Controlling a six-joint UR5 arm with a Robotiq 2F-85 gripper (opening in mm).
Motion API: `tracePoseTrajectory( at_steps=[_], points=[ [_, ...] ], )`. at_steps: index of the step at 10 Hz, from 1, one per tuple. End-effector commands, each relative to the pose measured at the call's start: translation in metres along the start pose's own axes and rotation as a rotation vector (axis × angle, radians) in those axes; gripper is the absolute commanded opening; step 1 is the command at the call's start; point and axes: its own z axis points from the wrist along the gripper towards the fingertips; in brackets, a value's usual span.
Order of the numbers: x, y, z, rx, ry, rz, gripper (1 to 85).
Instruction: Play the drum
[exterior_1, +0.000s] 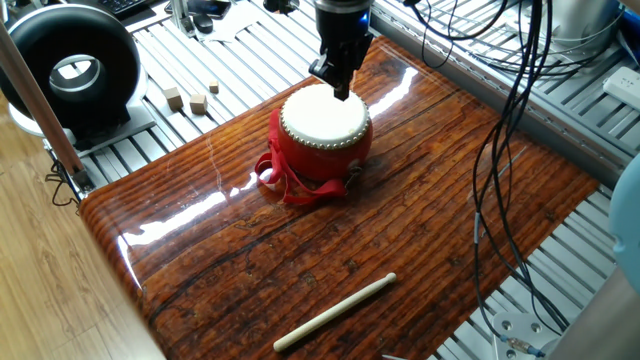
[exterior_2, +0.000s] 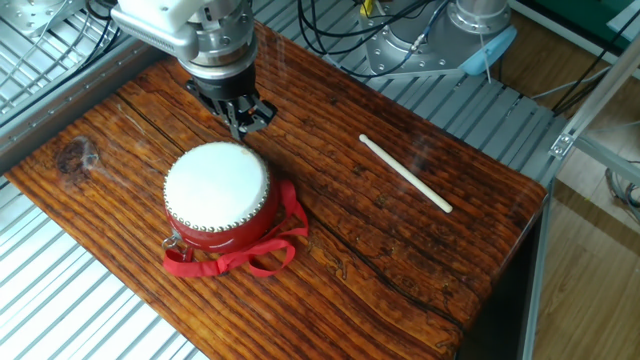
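The drum (exterior_1: 325, 128) has a red body, a cream-white skin, a studded rim and red ribbon straps; it stands on the wooden table top (exterior_1: 400, 230), also seen in the other fixed view (exterior_2: 217, 190). My gripper (exterior_1: 342, 92) hangs just above the far edge of the skin, fingers pressed together and empty; in the other fixed view the gripper (exterior_2: 239, 130) is at the drum's back rim. A pale wooden drumstick (exterior_1: 335, 312) lies loose near the table's front edge, also in the other view (exterior_2: 405, 173).
A large black ring-shaped device (exterior_1: 70, 68) stands at the back left off the table. Small wooden blocks (exterior_1: 186, 98) lie on the slatted surface beside it. Black cables (exterior_1: 510, 120) hang over the right side.
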Motion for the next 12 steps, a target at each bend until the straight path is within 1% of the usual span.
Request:
tracePoseTrajectory(
  at_steps=[1,2,3,4,5,6,8,9,10,12],
  points=[
    [-0.003,0.004,-0.002,-0.019,-0.015,0.004,1.0],
    [-0.004,0.004,-0.002,-0.019,-0.018,0.006,1.0],
    [-0.002,-0.003,-0.002,0.005,-0.012,0.008,1.0],
    [-0.002,-0.003,-0.002,0.002,-0.013,0.011,1.0],
    [-0.005,0.004,-0.002,-0.023,-0.021,0.018,1.0],
    [-0.007,0.006,-0.001,-0.029,-0.027,0.018,1.0],
    [-0.008,-0.005,0.001,0.012,-0.03,0.01,1.0],
    [-0.008,-0.007,0.002,0.021,-0.029,0.013,1.0],
    [-0.008,-0.007,0.003,0.02,-0.027,0.021,1.0],
    [-0.014,0.0,0.002,-0.005,-0.048,0.028,1.0]
  ],
)
